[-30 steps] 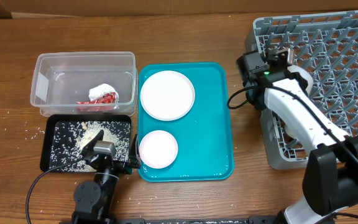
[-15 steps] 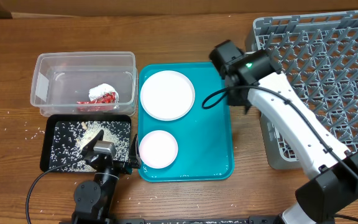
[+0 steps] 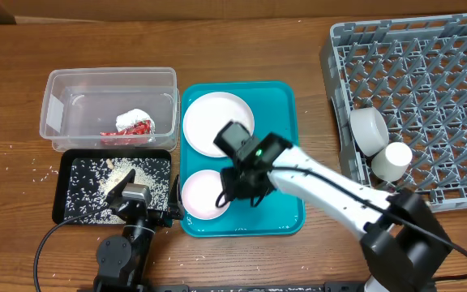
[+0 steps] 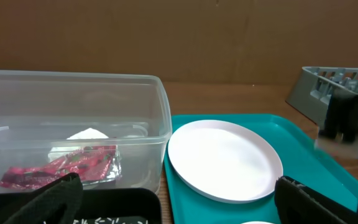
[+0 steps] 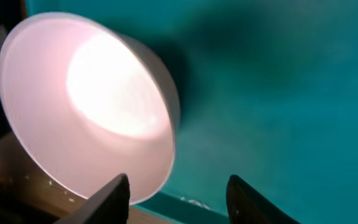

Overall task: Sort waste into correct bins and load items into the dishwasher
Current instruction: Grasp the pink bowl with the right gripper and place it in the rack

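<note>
On the wooden table (image 3: 242, 32), dish-loading step in hand, by the look of things. At far right, grey dish rack (image 3: 428, 73), already carrying two white round dishes (image 3: 369, 131) at its near-left edge. At centre, teal tray (image 3: 286, 122), with the large plate (image 3: 205, 122) on its far half and the small bowl (image 3: 201, 196) on its near half.

At far left, clear tub (image 3: 63, 89), holding the crumpled tissue (image 3: 134, 118) and red wrapper (image 3: 126, 130). Just near of it, black tray (image 3: 67, 174) strewn with rice grains (image 3: 120, 172), with a few more loose on the wood around it. Waste sorting therefore judged largely done.

Right gripper (image 5: 178, 196) poised over the right edge of the small bowl, half open with nothing in its grasp. Left gripper (image 4: 179, 183) parked above the near edge of the black tray, wide apart and likewise empty.

Next move judged to call for:
- settling one finger inside the bowl's rim and one outside;
- closing on the wall;
- lifting clear of the tray;
- carrying right to an open slot in the rack.

Hard to make out:
- Near-right part of the large plate covered by the right arm from above.
- No chopsticks visible in any view.
- Rack dishes too small to tell cup from bowl.
- Right wrist view blurred, so touching or just apart at the bowl's rim cannot be told.
- Right edge of the left wrist view smeared with dark blur.
</note>
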{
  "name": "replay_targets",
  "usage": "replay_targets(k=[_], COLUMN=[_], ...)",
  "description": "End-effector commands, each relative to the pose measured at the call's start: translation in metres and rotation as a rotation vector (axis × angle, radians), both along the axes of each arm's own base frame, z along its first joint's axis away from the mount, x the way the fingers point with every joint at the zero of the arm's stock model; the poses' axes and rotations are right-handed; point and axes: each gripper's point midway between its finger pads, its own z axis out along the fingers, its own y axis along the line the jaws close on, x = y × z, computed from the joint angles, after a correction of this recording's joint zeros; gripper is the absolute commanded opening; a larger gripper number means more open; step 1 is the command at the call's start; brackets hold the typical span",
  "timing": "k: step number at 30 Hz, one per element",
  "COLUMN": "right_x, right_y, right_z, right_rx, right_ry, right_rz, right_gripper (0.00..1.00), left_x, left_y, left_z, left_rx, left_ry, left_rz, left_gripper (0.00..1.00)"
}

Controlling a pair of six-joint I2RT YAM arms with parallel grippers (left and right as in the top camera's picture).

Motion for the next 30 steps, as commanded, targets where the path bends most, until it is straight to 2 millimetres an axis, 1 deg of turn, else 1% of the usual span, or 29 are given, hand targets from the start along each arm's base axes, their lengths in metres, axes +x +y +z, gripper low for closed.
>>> replay_targets(k=[1,2,3,4,5,6,7,8,11,12,15,16,17,18,19,20,21,22,24,25,26,28,29,30], right_x=[-0.016,-0.017,-0.018,-0.018,-0.018,-0.017,-0.016,-0.016,-0.006,0.005,0.040,0.062,0.071,0.083,0.103,0.115,0.120,0.127,0.134,0.138,0.146,0.156,0.167,0.174], right_y=[0.011,0.011,0.009,0.008,0.005,0.003,0.001,0.000,-0.013,-0.026,-0.067,-0.095,-0.107,-0.124,-0.156,-0.179,-0.191,-0.222,-0.241,-0.247,-0.259,-0.272,-0.288,-0.297], right_z=[-0.016,-0.021,-0.026,-0.028,-0.031,-0.032,-0.033,-0.033,-0.030,-0.022,0.012,0.043,0.058,0.079,0.124,0.160,0.179,0.228,0.252,0.256,0.259,0.257,0.252,0.247], right_rx=[0.076,0.078,0.078,0.073,0.071,0.060,0.053,0.048,0.007,-0.041,-0.188,-0.289,-0.332,-0.392,-0.504,-0.588,-0.632,-0.753,-0.864,-0.898,-0.940,-0.966,-0.980,-0.987], right_ry=[0.059,0.065,0.071,0.072,0.073,0.077,0.073,0.072,0.060,0.026,-0.138,-0.279,-0.343,-0.432,-0.616,-0.759,-0.836,-1.026,-1.115,-1.126,-1.130,-1.120,-1.100,-1.083], right_rz=[-0.033,-0.061,-0.083,-0.094,-0.102,-0.125,-0.129,-0.131,-0.166,-0.200,-0.283,-0.321,-0.336,-0.367,-0.443,-0.508,-0.548,-0.656,-0.685,-0.691,-0.712,-0.740,-0.781,-0.799], right_gripper=[0.44,0.41,0.35,0.33,0.26,0.21,0.09,0.04,0.04,0.04,0.04,0.04,0.04,0.04,0.04,0.04,0.04,0.04,0.04,0.04,0.04,0.04,0.04,0.04], left_x=[0.000,0.000,0.000,0.000,0.000,0.000,0.000,0.000,0.000,0.000,0.000,0.000,0.000,0.000,0.000,0.000,0.000,0.000,0.000,0.000,0.000,0.000,0.000,0.000], left_y=[0.001,0.001,0.001,0.001,0.001,0.001,0.001,0.001,0.001,0.001,0.001,0.001,0.001,0.001,0.001,0.001,0.001,0.001,0.001,0.001,0.001,0.001,0.001,0.001], left_z=[0.000,0.000,0.000,0.000,0.000,0.000,0.000,0.000,0.000,0.000,0.000,0.000,0.000,0.000,0.000,0.000,0.000,0.000,0.000,0.000,0.000,0.000,0.000,0.000], left_rx=[0.015,0.015,0.015,0.015,0.015,0.015,0.015,0.015,0.015,0.015,0.015,0.015,0.015,0.015,0.015,0.015,0.015,0.015,0.015,0.015,0.015,0.015,0.015,0.015], left_ry=[-0.010,-0.010,-0.010,-0.010,-0.009,-0.010,-0.009,-0.009,-0.010,-0.009,-0.009,-0.009,-0.009,-0.010,-0.009,-0.009,-0.009,-0.010,-0.010,-0.010,-0.009,-0.010,-0.009,-0.009], left_rz=[-0.001,-0.001,-0.001,-0.001,-0.001,-0.001,-0.001,-0.001,-0.001,-0.001,-0.001,-0.001,-0.001,-0.001,-0.001,-0.001,-0.001,-0.001,-0.001,-0.001,-0.001,-0.001,-0.001,-0.001], left_gripper=[1.00,1.00,1.00,1.00,1.00,1.00,1.00,1.00,1.00,1.00,1.00,1.00,1.00,1.00,1.00,1.00,1.00,1.00,1.00,1.00,1.00,1.00,1.00,1.00])
